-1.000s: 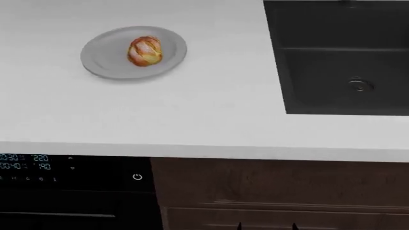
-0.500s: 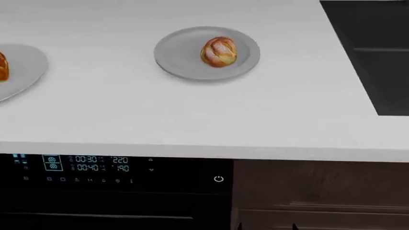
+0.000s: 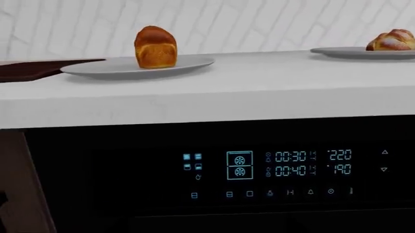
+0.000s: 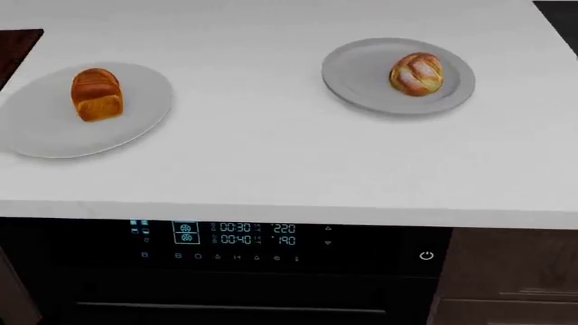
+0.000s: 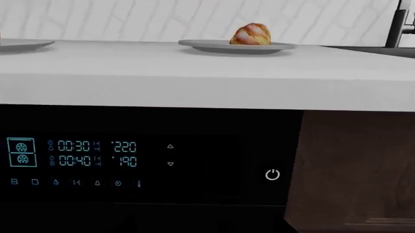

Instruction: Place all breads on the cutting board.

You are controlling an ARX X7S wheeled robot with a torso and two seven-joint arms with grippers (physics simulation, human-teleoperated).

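Two round grey plates sat well apart on the white counter point(image 4: 271, 162). The left plate point(image 4: 36, 132) held a small golden-brown loaf point(image 4: 96, 94) standing upright; the right plate point(image 4: 361, 74) held a round flour-dusted loaf point(image 4: 415, 74). A corner of the dark wooden cutting board point(image 4: 18, 47) showed at the counter's far left, just beside the left plate, with no bread on it. Neither pincer appeared in any view, so I could not tell how either was set.

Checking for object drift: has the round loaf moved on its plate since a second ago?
No. The round loaf sits right of centre on its grey plate, as before. Its rightward shift in the head view is the camera panning left.
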